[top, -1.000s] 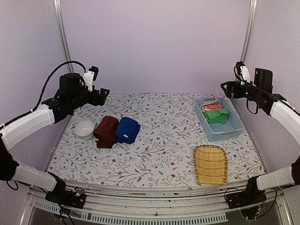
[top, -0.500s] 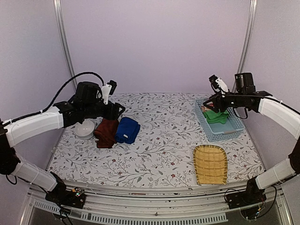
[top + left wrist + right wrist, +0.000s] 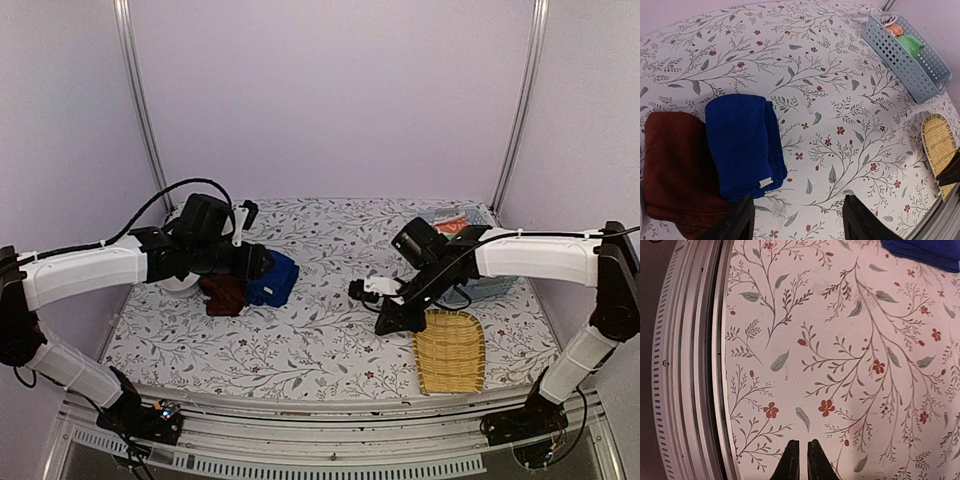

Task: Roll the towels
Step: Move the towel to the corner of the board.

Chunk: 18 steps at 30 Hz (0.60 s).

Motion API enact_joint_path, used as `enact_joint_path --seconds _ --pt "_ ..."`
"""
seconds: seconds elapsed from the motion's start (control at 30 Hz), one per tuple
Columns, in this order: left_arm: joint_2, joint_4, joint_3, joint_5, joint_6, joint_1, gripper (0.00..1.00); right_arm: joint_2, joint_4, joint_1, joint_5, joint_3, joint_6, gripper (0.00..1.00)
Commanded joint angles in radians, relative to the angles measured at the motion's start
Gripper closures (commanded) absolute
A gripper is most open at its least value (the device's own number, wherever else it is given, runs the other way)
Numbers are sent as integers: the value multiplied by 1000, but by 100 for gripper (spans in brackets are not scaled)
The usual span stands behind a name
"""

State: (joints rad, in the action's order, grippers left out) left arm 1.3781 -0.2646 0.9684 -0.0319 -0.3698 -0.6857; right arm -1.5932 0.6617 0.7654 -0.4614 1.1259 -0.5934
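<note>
Two towels lie folded side by side at the table's left: the royal blue towel [image 3: 278, 281] [image 3: 740, 145] and, left of it, the dark reddish-brown towel [image 3: 225, 294] [image 3: 675, 172]. My left gripper [image 3: 256, 263] [image 3: 797, 225] hovers just above them, open, with nothing between its fingers; its left finger [image 3: 735, 225] sits by the blue towel's near corner. My right gripper [image 3: 386, 322] [image 3: 802, 460] hangs low over the bare middle of the table, shut on nothing, with the blue towel's edge [image 3: 925, 250] far ahead of it.
A blue perforated basket [image 3: 500, 288] [image 3: 920, 75] at the back right holds a green cloth [image 3: 910, 42] and an orange-red one [image 3: 894, 29]. A yellow woven tray [image 3: 450, 350] [image 3: 939, 145] lies at front right. A white bowl [image 3: 176, 284] peeks from behind my left arm. The table's front rail [image 3: 690, 365] runs close to the right gripper.
My left arm has swung down and right over the towels, narrowing its jaws somewhat. My right arm has swept from above the basket to the table's middle, and its jaws have closed.
</note>
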Motion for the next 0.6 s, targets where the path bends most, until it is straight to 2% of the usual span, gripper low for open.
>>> enact_joint_path --seconds 0.0,0.23,0.57 --pt "7 -38 -10 -4 -51 -17 38 -78 120 88 62 -4 -55 90" --pt "-3 -54 -25 -17 -77 -22 38 -153 179 130 118 -49 -73 94" --pt "13 -59 -20 -13 -97 -28 37 -137 195 113 173 -123 -23 95"
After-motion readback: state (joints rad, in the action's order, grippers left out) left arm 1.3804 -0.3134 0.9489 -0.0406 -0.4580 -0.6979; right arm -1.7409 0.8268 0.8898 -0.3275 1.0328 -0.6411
